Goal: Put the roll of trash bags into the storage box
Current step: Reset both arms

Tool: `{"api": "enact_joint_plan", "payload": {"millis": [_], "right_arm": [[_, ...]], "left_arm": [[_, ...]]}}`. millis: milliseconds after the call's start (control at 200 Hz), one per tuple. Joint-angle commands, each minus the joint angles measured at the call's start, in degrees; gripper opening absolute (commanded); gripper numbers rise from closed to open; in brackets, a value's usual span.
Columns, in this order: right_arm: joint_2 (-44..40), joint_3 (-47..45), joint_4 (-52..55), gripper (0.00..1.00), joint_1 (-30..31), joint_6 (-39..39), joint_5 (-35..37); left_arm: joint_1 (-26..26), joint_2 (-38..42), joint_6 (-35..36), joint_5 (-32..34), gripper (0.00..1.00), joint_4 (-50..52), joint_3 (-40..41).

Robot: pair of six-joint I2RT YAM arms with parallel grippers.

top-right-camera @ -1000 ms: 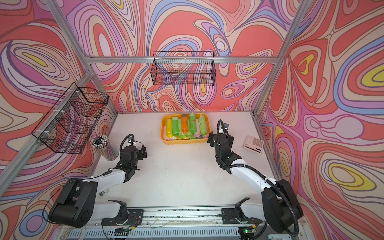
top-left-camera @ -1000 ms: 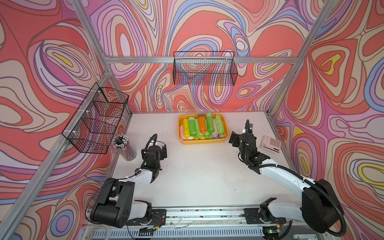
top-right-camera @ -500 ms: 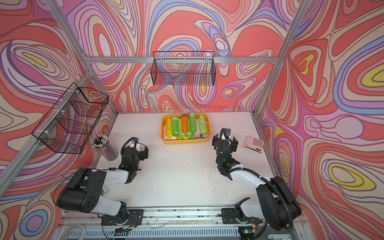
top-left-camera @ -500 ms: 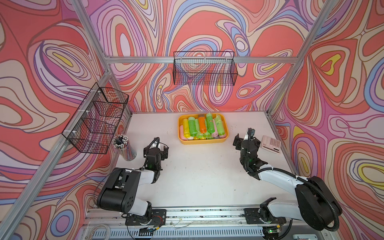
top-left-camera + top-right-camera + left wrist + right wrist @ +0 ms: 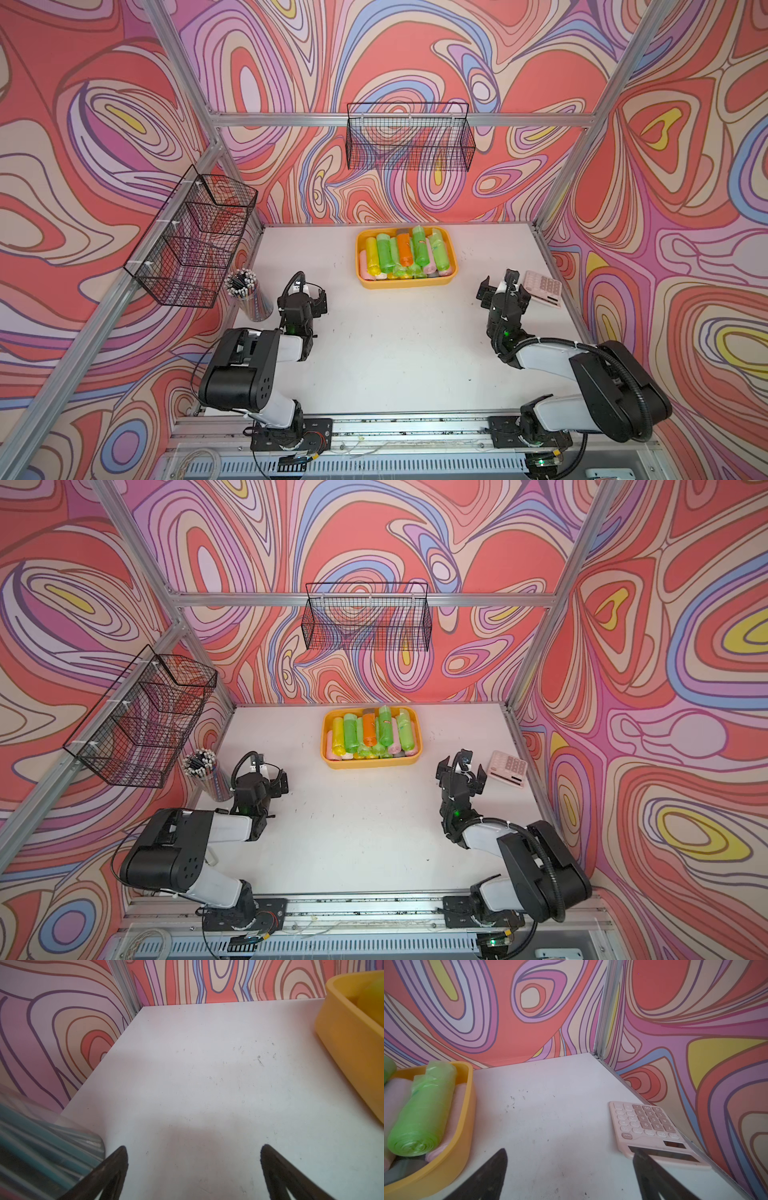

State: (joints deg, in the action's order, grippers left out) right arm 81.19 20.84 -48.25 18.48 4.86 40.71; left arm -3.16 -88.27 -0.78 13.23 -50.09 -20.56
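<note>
The storage box, an orange-yellow tray, sits at the back middle of the white table. Several rolls of trash bags lie inside it, green, yellow, orange and pink. A green roll lies by the box's wall in the right wrist view. My left gripper hovers open and empty over bare table, left and in front of the box. My right gripper is open and empty, right and in front of the box.
A pink calculator lies at the right edge, close to my right gripper. A cup of pencils stands just left of my left gripper. Black wire baskets hang on the back wall and left wall.
Both arms have moved a little. My right gripper has drawn away from the box toward the calculator. Both grippers stayed open.
</note>
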Motion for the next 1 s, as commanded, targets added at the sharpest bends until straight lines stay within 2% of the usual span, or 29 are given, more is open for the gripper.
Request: {"api": "enact_joint_plan", "payload": {"millis": [0,100,165,341,411,461,511,561,611,641,691,731,771,997], "right_arm": [[3.69,-1.28,-8.30,0.97,-1.37,-0.69,-0.38],[6.83,0.33,-7.67,0.97,-2.31,-0.08,0.05],[7.40,1.43,-6.21,0.97,-3.05,-0.73,-1.28],[10.17,1.11,-12.45,0.97,-6.15,-3.51,-2.04],[13.34,0.17,-17.89,0.97,-9.43,-2.27,-6.40],[12.62,1.73,-12.28,0.97,-10.41,-1.12,-10.54],[14.06,1.28,-15.75,0.97,-11.13,-2.40,-13.87],[14.06,1.43,-14.65,0.97,-11.39,-2.60,-16.84],[15.78,0.31,-16.75,0.97,-12.99,-2.26,-21.97],[17.96,-0.21,-22.34,0.97,-13.29,-3.16,-22.38],[15.92,1.09,-15.26,0.97,-13.98,-1.97,-24.68],[17.18,0.46,-19.43,0.97,-14.18,-2.45,-24.79],[16.44,0.90,-16.75,0.97,-14.33,-1.97,-25.14],[16.89,0.61,-18.60,0.98,-14.35,-2.48,-24.55]], "left_arm": [[0.17,-0.91,-0.64,-0.40,1.00,-5.25,0.42],[0.17,0.03,-0.57,-1.94,1.00,-1.20,-0.87],[0.17,-0.28,-0.36,-1.97,1.00,-3.82,0.14],[0.17,-0.36,-0.21,-2.13,1.00,-2.82,-0.40],[0.17,-0.28,-0.37,-2.12,1.00,-2.52,-0.44],[0.17,-0.39,-0.20,-2.16,1.00,-2.76,-0.44],[0.17,-0.26,-0.40,-2.13,1.00,-2.56,-0.40],[0.17,-0.35,-0.32,-2.14,1.00,-2.65,-0.41],[0.17,-0.29,-0.31,-2.13,1.00,-2.56,-0.45],[0.17,-0.32,-0.35,-2.16,1.00,-2.59,-0.44],[0.17,-0.32,-0.30,-2.16,1.00,-2.56,-0.42],[0.17,-0.24,-0.30,-2.08,1.00,-2.56,-0.44],[0.17,-0.32,-0.31,-2.15,1.00,-2.63,-0.44],[0.17,-0.27,-0.32,-2.25,1.00,-2.39,-0.46]]}}
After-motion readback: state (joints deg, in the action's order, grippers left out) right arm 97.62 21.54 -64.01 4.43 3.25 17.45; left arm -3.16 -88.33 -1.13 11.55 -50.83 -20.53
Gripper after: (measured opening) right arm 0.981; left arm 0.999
